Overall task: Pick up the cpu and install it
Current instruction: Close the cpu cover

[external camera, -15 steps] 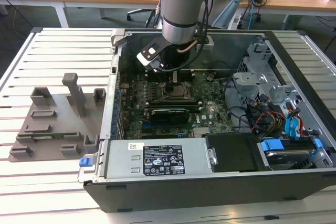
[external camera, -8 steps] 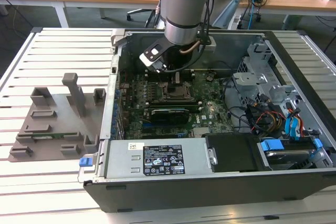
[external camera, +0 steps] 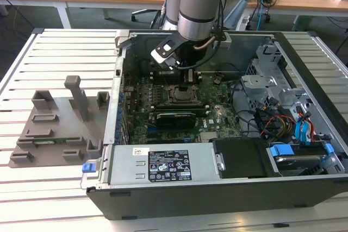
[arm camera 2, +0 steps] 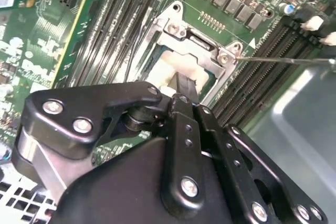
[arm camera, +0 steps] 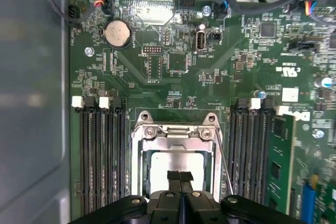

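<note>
The cpu (arm camera: 160, 167), a silvery-white square plate, lies flat inside the socket frame (arm camera: 176, 132) on the green motherboard. My gripper (arm camera: 180, 178) hangs straight over it with its two black fingers pressed together, tips at or just above the plate; I cannot tell whether they touch it. In the second wrist view the gripper (arm camera 2: 186, 83) reaches down onto the cpu (arm camera 2: 169, 71) within the socket frame (arm camera 2: 202, 45). In the exterior view the gripper (external camera: 186, 88) stands low over the socket frame (external camera: 182, 96) inside the open computer case.
A thin wire lever (arm camera: 223, 161) runs beside the socket. Memory slots (arm camera: 102, 156) flank it on both sides. A grey plastic tray (external camera: 54, 129) with upright blocks sits at the exterior view's left. The power supply (external camera: 163, 164), drive cage and cables (external camera: 283, 118) crowd the case.
</note>
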Controlling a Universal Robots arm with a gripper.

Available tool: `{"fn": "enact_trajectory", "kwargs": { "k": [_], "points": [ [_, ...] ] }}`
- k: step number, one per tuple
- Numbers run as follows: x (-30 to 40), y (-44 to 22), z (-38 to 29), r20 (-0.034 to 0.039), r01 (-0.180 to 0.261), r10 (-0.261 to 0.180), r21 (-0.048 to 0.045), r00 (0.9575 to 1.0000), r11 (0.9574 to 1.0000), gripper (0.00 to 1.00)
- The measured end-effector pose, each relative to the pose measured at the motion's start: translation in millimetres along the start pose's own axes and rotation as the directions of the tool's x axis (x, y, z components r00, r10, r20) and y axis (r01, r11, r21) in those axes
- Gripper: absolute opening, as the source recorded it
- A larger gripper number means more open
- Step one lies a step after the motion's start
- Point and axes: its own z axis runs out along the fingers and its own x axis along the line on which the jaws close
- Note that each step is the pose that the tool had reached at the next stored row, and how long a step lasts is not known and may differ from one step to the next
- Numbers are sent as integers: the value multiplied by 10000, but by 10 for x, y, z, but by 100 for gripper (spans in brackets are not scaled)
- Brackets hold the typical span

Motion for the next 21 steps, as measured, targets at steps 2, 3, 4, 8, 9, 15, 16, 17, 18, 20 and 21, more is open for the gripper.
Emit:
{"fn": "enact_trajectory", "kwargs": {
  "k": [2,3,4,8,9,15,16,17,18,20,21],
  "points": [
    [-1,-2,-34,-1,0,0,0,10000,10000,11],
    [-1,-3,-62,-1,0,0,0,10000,10000,11],
    [-1,-5,-93,0,0,0,0,10000,10000,11],
    [-2,-9,-159,-1,0,0,0,10000,10000,11],
    [-2,-10,-189,-1,0,0,0,10000,10000,11],
    [-5,-20,-372,0,0,0,0,10000,10000,11],
    [-5,-21,-400,-1,0,0,0,10000,10000,11],
    [-5,-22,-420,0,0,0,0,10000,10000,11],
    [-6,-24,-450,0,0,0,0,10000,10000,11],
    [-6,-24,-463,-2,0,0,0,10000,10000,11],
    [-6,-24,-463,-4,1,-1,-1,10000,10000,11]
  ]
}}
